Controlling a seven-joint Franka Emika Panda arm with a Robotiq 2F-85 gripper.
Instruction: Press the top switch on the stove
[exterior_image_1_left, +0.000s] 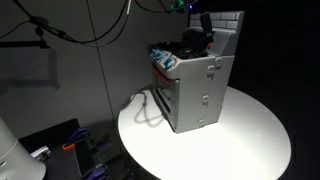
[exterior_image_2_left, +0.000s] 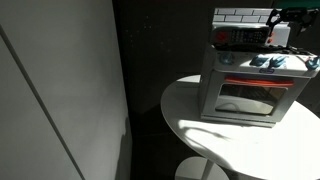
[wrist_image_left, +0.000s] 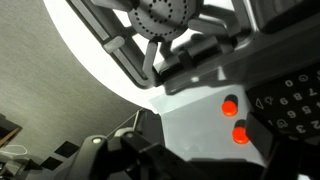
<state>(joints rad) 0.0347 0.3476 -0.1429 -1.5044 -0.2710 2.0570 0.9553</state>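
Observation:
The grey toy stove (exterior_image_1_left: 195, 95) stands on a round white table, and it also shows in an exterior view from the oven-door side (exterior_image_2_left: 245, 95). My gripper (exterior_image_1_left: 203, 38) hangs just above the stove's top by the white tiled back panel, as both exterior views show (exterior_image_2_left: 280, 28). The wrist view shows a grey stove panel (wrist_image_left: 190, 125) with two red round switches, an upper one (wrist_image_left: 230, 104) and a lower one (wrist_image_left: 240, 131). A dark gripper part (wrist_image_left: 268, 112) overlaps the lower switch's edge. The jaws are fully open.
The round white table (exterior_image_1_left: 250, 140) has bare surface around the stove (exterior_image_2_left: 225, 140). A grey shadow (exterior_image_1_left: 145, 105) loops at the table's edge beside the stove. Toy items lie on the cooktop (exterior_image_1_left: 165, 58). A cooktop burner (wrist_image_left: 165, 15) shows in the wrist view. The surroundings are dark.

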